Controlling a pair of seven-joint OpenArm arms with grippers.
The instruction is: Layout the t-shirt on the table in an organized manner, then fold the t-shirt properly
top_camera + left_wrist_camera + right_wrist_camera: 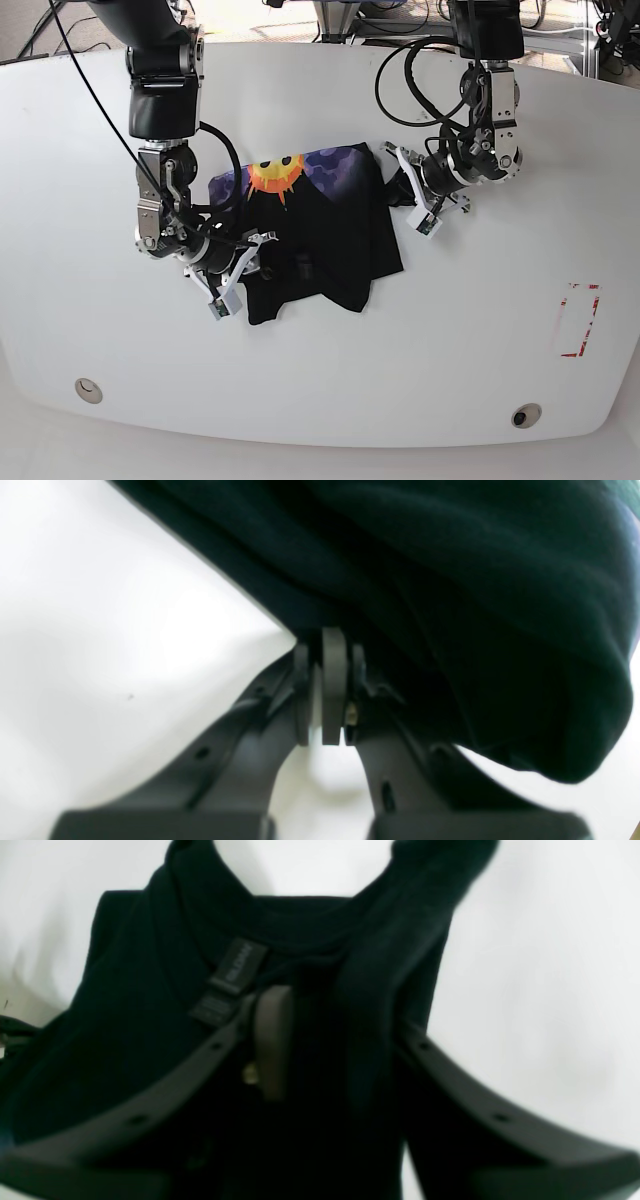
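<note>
**Black shirt bunched at mid-table between two arms**

Tabletop first: the big glossy white table (330,390) with curved edges fills the base view, carrying a red dashed rectangle mark (578,320) near one side and two small round holes (88,389) along the near edge. None of that shows from the wrists, where the surface is plain white.

At the table's middle lies the large, soft black cloth t-shirt (330,235), crumpled and partly doubled over. Only the base view reveals a printed patch on it, an orange sun face against purple (300,168). Only the right wrist view shows the neck opening and a small dark sewn-in label (231,980).

The left gripper (330,685) sits at the shirt's edge on the base view's right; its wrist view shows the jaws drawn together with dark cloth (450,605) pinched at their tips and draped beyond.

The right gripper (330,1040) is over the shirt's near corner on the base view's left. Its jaws stand partly apart, with a fold of black cloth lying between them; whether the pads (272,1040) press it I cannot tell.
</note>
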